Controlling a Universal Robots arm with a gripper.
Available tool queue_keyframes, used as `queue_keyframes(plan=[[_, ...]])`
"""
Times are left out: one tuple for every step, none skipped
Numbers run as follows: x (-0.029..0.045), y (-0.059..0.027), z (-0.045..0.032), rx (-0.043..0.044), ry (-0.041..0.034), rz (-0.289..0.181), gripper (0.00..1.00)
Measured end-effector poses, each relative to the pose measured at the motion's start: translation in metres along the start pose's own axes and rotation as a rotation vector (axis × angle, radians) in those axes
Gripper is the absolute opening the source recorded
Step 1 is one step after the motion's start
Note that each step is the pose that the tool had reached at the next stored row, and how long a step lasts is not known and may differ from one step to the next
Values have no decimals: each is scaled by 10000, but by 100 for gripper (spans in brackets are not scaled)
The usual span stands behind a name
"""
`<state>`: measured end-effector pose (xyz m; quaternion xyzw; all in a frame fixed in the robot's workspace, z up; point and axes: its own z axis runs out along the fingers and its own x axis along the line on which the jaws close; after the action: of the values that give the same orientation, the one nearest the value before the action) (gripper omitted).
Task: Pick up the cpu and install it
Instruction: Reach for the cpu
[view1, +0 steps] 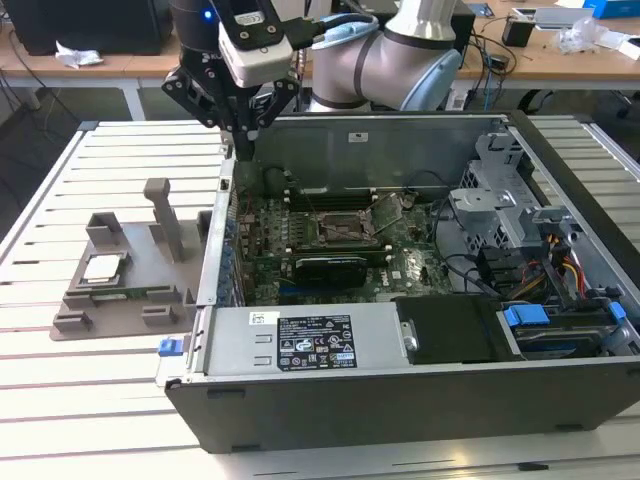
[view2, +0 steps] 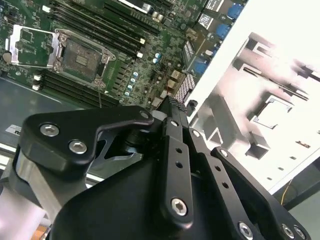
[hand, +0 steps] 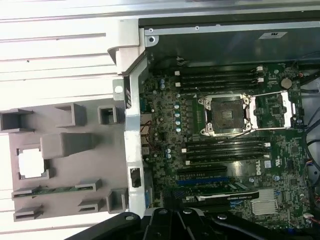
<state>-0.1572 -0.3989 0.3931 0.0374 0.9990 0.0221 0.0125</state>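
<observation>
The cpu (view1: 103, 268) lies flat in a square pocket of the grey fixture plate (view1: 75, 310) on the exterior view's left, outside the computer case; in the first wrist view the cpu (hand: 31, 162) is a bright square. My gripper (view1: 244, 148) hangs above the case's back corner on that same side, well apart from the cpu. Its fingers meet at a point and hold nothing; in the second wrist view the gripper (view2: 172, 104) is closed above the motherboard. The motherboard's socket (view1: 340, 228) (hand: 226, 115) (view2: 82, 59) stands uncovered, its metal frame swung aside.
The open computer case (view1: 300, 400) takes up most of the slatted table (view1: 60, 400). A silver power supply box (view1: 300, 340), drive cages (view1: 490, 210) and cables crowd the case. Upright posts (view1: 165, 215) rise from the fixture plate. The case's wall (hand: 131, 150) separates fixture and motherboard.
</observation>
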Motion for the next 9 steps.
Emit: queue_keyframes(plan=[[16,-1,-1,1,0,0,11],[35,-2,-1,0,0,1,11],[65,-5,-1,0,0,1,11],[94,-7,-2,0,0,-1,11],[141,-10,-3,0,0,0,11],[174,-13,-3,0,0,0,11],[208,-15,-4,0,-1,1,11],[243,-18,-4,0,0,1,11],[275,-21,-5,0,0,-1,11]])
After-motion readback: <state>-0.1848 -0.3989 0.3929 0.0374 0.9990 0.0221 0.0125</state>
